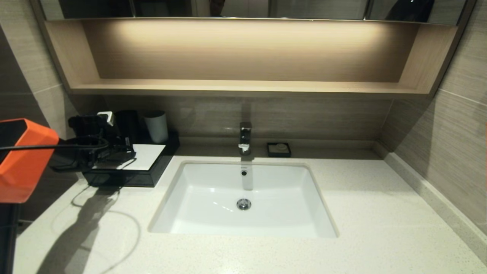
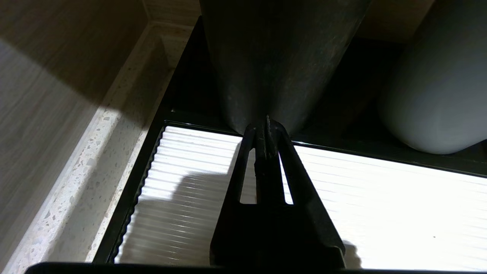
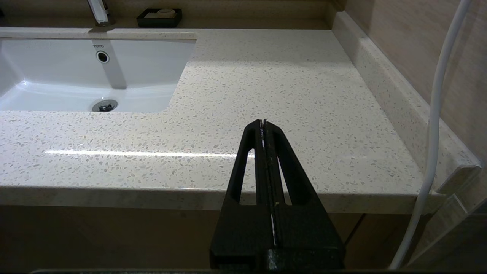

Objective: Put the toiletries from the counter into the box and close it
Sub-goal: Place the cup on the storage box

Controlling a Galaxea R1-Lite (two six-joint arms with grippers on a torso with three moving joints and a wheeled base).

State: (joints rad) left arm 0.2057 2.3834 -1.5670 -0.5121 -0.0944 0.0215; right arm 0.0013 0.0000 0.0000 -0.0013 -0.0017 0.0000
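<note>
The low black box (image 1: pixel 125 179) stands at the counter's (image 1: pixel 380 213) back left, and its front looks flush. My left gripper (image 1: pixel 129 154) hovers just above the box's white ribbed top panel (image 2: pixel 380 198). It is shut with nothing between its fingers, and its tips (image 2: pixel 266 129) point at the foot of the tall dark cup (image 2: pixel 281 57). My right gripper (image 3: pixel 263 123) is shut and empty, parked in front of the counter's (image 3: pixel 285 76) front right edge. No toiletries but a bar of soap show in any view.
A white cup (image 1: pixel 156 125) and the dark cup (image 1: pixel 127 123) stand on the back of the box. The white sink (image 1: pixel 243 198), faucet (image 1: pixel 245 137) and a small black soap dish (image 1: pixel 279 149) lie to the right. A wooden shelf (image 1: pixel 243 85) overhangs. A white cable (image 3: pixel 433 114) hangs beside my right arm.
</note>
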